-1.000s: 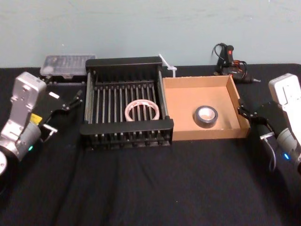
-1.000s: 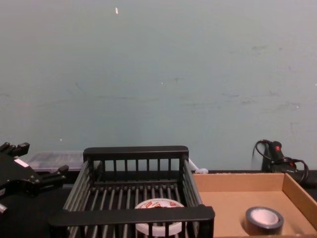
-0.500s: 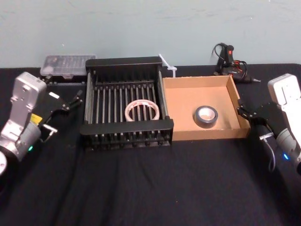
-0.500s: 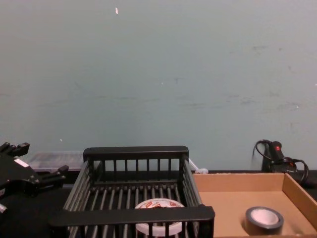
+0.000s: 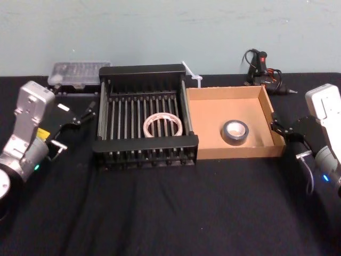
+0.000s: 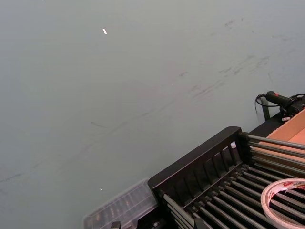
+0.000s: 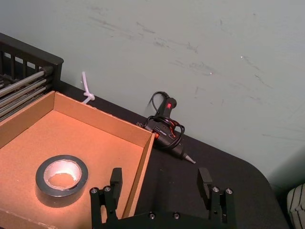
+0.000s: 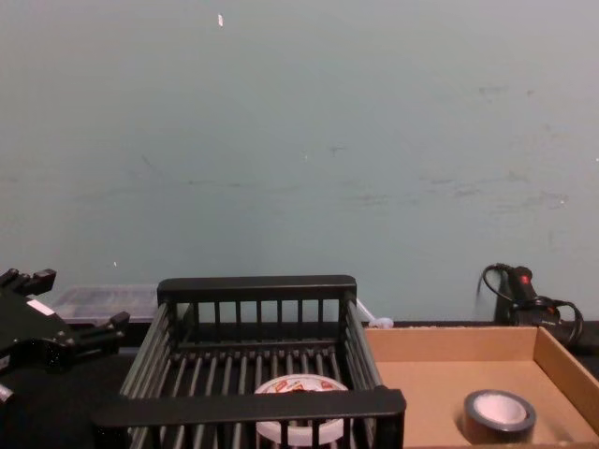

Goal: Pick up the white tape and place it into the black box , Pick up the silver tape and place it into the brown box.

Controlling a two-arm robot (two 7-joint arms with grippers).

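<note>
Both tapes sit boxed: white tape (image 5: 162, 125) in black box (image 5: 144, 71), silver tape (image 5: 234, 131) in brown box (image 5: 226, 93); the 2 grippers, left gripper (image 5: 78, 117) and right gripper (image 7: 159, 180), gape empty, so any renewed reach risks knocking them out

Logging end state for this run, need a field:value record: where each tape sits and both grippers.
white tape: flat on the slatted floor of the black box
silver tape: flat in the brown box
left gripper: open, empty, left of the black box
right gripper: open, empty, at the brown box's right wall
task: both tapes placed
</note>
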